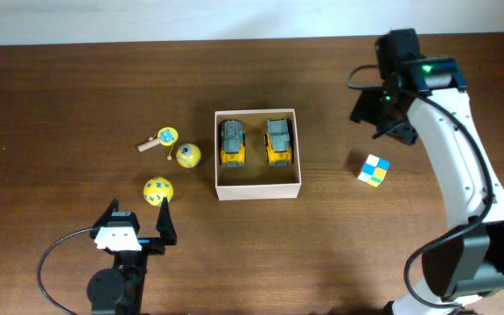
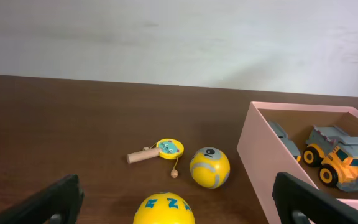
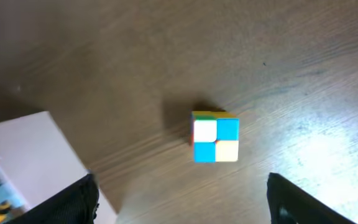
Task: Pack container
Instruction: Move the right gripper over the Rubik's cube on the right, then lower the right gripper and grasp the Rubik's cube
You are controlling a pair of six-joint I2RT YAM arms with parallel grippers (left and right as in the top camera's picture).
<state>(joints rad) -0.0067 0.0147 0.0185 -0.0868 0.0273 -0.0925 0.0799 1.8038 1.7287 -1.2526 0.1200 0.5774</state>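
Foreground: left claw (image 1: 138, 217) spread wide, empty | yellow ball (image 1: 157, 191) just ahead | second ball (image 1: 188, 155), rattle (image 1: 166, 136) beyond | container (image 1: 258, 189) mid-table (image 1: 59, 87), holding two trucks (image 1: 233, 143) side by side | cube (image 1: 374, 170) right of container | right claw (image 3: 182, 205) farthest, near cube, spread wide, empty

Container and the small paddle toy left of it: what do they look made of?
Container: probably matte cardboard, going by thin flat walls, white outside and tan inside. Paddle toy: seemingly wood, with a bare pale handle and painted disc.
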